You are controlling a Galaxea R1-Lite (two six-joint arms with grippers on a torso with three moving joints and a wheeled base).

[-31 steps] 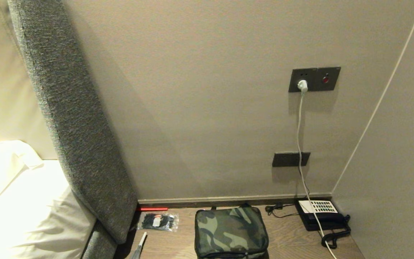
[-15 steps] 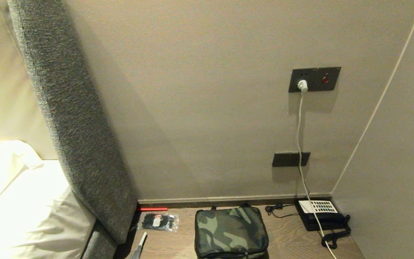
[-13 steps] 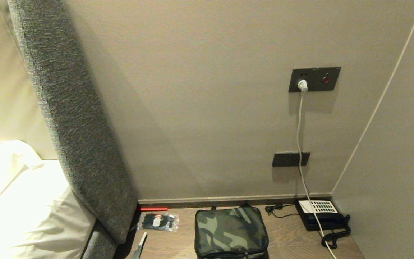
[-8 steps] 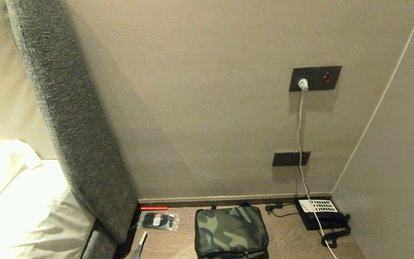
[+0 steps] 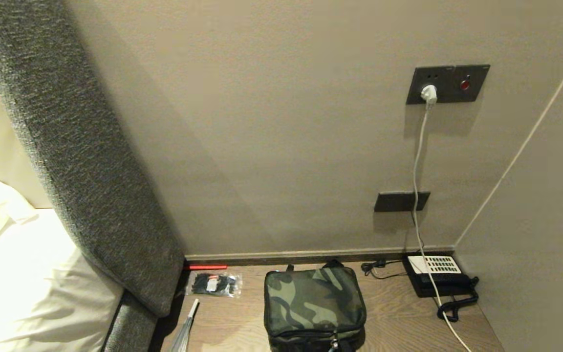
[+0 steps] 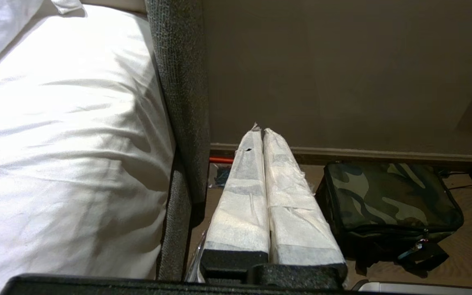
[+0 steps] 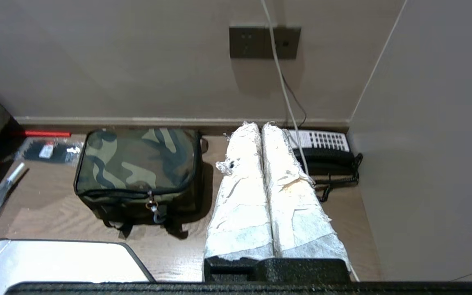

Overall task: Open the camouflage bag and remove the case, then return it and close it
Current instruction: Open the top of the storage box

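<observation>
Sitting zipped, the camouflage bag [image 5: 313,305] hides its contents; front edge cropped.

Camouflage bag [image 5: 313,305]: front lower face cut off by the head view's bottom edge; zipped shut, contents not visible. Left wrist view: left gripper [image 6: 262,130] hides most of the clear packet [image 5: 213,284]; packet contents too small to identify. Silver item [image 5: 184,331] beside the headboard [image 5: 91,181] runs out of frame, identity undetermined. Telephone [image 7: 322,149]: part hidden behind right gripper [image 7: 259,125]. Bright metallic surface [image 7: 55,260] cropped at frame bottom, unidentifiable.
</observation>
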